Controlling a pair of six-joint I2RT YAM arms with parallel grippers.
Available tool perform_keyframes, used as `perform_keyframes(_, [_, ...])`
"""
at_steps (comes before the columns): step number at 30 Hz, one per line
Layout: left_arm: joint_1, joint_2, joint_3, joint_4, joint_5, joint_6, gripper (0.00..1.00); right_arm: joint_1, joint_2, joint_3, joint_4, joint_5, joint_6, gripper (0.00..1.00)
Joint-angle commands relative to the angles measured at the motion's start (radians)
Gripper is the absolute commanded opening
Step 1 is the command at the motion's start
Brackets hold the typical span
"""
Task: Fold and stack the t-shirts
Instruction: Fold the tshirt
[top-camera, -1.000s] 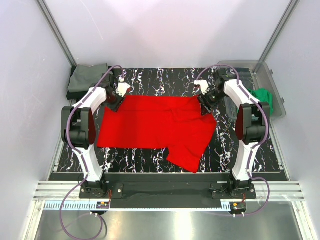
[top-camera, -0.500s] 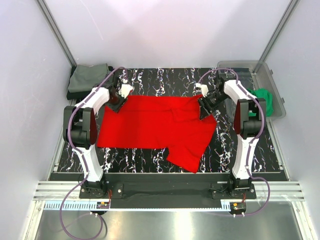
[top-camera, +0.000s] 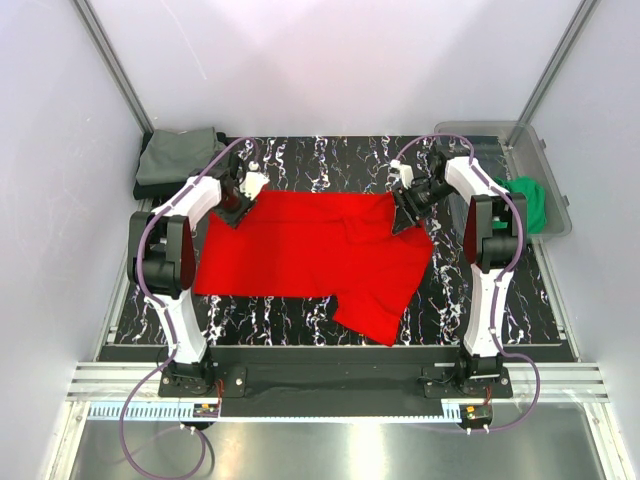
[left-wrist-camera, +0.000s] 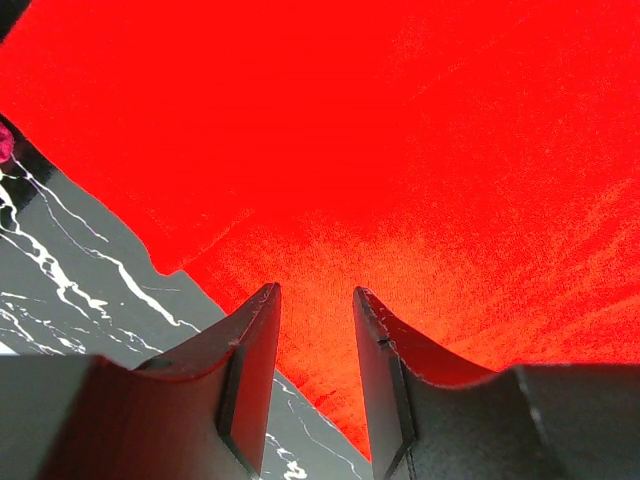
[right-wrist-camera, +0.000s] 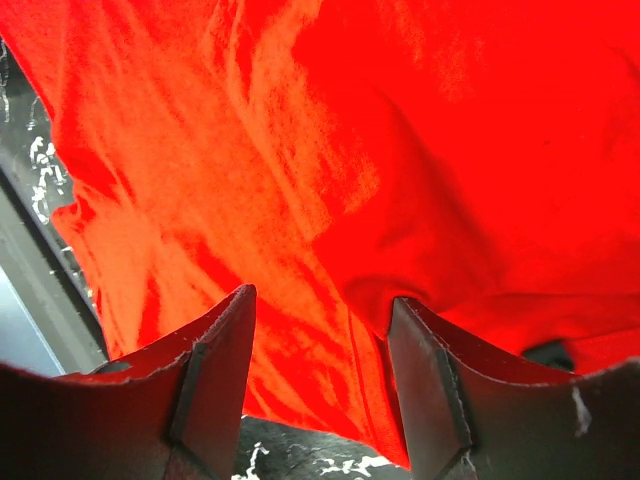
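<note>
Because a fold needs a flat start, the dark marbled surface (top-camera: 300, 160) carries the red shirt (top-camera: 310, 255) spread wide across its middle. The grey-olive shirt (top-camera: 178, 155) sits folded at the far left corner, which I judge to be the stack's base, and the green shirt (top-camera: 528, 195) waits in the clear bin (top-camera: 555, 215) at right. My left gripper (left-wrist-camera: 315, 295) and right gripper (right-wrist-camera: 322, 298) hover over the red shirt's two far corners, jaws spread, pinching nothing, placed to take both corners together.

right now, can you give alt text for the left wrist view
A bright red t-shirt fills most of the frame, lying on a black, white-veined table. At the bottom, the left end effector shows two dark fingers, slightly apart, over the shirt's edge.
</note>
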Motion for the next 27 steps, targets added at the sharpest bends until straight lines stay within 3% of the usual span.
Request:
perform_keyframes(1, [-0.005, 0.0, 0.011, 0.0, -0.012, 0.009, 0.4, -0.001, -0.005, 0.019, -0.048, -0.045, 0.02, 0.61])
perform_keyframes(13, [-0.011, 0.003, 0.04, 0.0, 0.001, -0.002, 0.4, -0.003, -0.036, -0.06, -0.025, 0.012, 0.043, 0.56])
perform_keyframes(23, [-0.011, -0.014, 0.021, 0.0, -0.002, -0.005, 0.4, -0.001, -0.055, -0.123, 0.114, 0.076, 0.054, 0.55])
perform_keyframes(27, [-0.011, -0.016, 0.019, 0.0, 0.0, -0.006, 0.4, -0.001, -0.094, -0.16, 0.196, 0.128, 0.087, 0.45])
